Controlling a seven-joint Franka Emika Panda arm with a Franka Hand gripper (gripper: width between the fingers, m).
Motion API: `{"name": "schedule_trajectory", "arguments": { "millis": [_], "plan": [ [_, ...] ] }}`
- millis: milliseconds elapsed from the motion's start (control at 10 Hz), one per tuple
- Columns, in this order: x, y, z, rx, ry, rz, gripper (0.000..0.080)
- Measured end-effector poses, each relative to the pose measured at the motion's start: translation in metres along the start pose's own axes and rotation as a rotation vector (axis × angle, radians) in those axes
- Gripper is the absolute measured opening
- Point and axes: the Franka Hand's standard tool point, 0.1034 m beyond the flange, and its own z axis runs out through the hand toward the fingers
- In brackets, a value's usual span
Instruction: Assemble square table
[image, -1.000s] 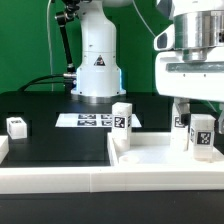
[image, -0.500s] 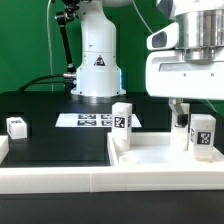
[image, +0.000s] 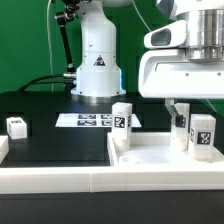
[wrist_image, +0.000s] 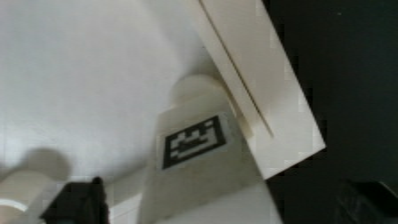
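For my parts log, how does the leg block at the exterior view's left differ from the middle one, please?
The exterior view's left leg block looks squat, alone on the black table; the middle leg block stands tall near the slab. Both are white and tagged.

Blk table (image: 60, 150): marker board (image: 88, 120), leg block (image: 16, 126), slab (image: 150, 153).

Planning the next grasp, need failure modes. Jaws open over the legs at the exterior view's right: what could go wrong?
1. Two upright legs, the near leg and the far leg, stand close together by the open jaws; descending on one could clip and topple the other.
2. Wrist view: the tagged leg sits beside a white edge strip, so a jaw may catch on it.
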Motion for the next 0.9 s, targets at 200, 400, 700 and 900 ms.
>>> {"name": "schedule_trajectory", "arguments": {
  "millis": [200, 400, 700, 900],
  "plan": [
    [-0.0011, -0.0011, 0.0002, -0.015, 0.005, -0.103, 0.0648],
    [0.001, 0.0008, -0.0007, -0.025, 0.009, -0.217, 0.0648],
    [0.0017, 0.0022, -0.0005, -0.026, 0.009, -0.242, 0.0377],
    [0.0018, 0.0023, -0.0004, -0.026, 0.009, -0.228, 0.0288]
  ]
}}
